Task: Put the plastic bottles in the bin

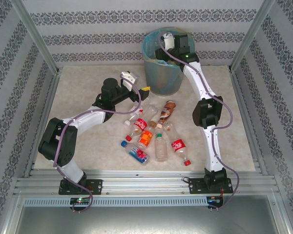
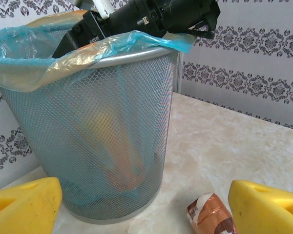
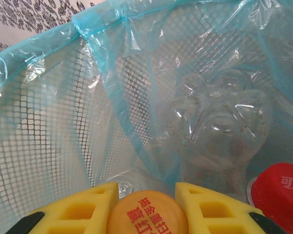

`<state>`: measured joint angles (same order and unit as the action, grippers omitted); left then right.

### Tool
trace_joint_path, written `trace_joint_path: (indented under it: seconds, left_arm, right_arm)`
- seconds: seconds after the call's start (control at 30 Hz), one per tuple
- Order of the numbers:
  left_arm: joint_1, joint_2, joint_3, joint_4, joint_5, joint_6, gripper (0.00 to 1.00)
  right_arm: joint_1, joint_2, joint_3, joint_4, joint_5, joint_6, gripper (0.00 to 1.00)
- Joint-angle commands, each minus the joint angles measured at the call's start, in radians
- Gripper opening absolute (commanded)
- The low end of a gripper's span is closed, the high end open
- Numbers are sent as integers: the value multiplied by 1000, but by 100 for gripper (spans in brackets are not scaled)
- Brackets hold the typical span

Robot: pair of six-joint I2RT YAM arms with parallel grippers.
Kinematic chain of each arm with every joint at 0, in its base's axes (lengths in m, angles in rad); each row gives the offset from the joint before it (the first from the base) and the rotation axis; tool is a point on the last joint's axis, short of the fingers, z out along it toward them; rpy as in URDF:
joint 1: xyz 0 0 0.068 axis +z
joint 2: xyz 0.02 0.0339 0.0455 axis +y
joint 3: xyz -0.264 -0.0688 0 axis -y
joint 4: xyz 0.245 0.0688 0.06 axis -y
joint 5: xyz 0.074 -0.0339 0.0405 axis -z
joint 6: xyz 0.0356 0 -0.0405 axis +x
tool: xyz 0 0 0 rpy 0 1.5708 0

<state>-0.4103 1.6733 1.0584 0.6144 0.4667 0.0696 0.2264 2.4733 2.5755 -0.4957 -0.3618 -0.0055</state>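
The bin [image 1: 162, 78], grey mesh with a light blue bag, stands at the back of the table. My right gripper [image 1: 171, 56] hangs inside it, shut on a plastic bottle with an orange cap [image 3: 146, 214] between yellow fingers [image 3: 73, 212]. Below lie a clear bottle [image 3: 219, 117] and a red cap [image 3: 279, 195]. Several bottles lie loose in mid-table, among them a brown-labelled one [image 1: 168, 111], an orange-labelled one [image 1: 145, 138] and a blue one [image 1: 137, 154]. My left gripper [image 1: 142, 92] is open and empty, raised beside the bin, with the brown-labelled bottle [image 2: 212, 215] below its right finger.
Patterned walls and metal posts enclose the beige table [image 1: 88, 83]. The right arm [image 2: 151, 17] crosses over the bin's rim. A metal rail [image 1: 146, 183] runs along the near edge. Bare tabletop [image 2: 244, 141] lies to the right of the bin.
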Motion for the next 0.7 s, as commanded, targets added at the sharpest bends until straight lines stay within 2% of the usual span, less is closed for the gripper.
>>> trace_joint_path:
  seconds: [0.0,0.07,0.13,0.57,0.67]
  left_arm:
    - [8,0,-9,18,18,-4,89]
    - [8,-4,-13,21,15,-4,89]
    - [8,-7,-21,29,13,-7,89]
    - [8,-8,-22,31,13,-14,89]
    - [8,-6,-21,35,15,-18,89]
  right_arm:
    - [-2,11,-15,27,-6,-30,35]
    - [6,-8,-14,36,3,-40,47]
    - [15,-25,-11,39,9,-47,51]
    - [28,-94,-12,60,-19,-16,56]
    - [27,-93,-15,54,-22,-19,52]
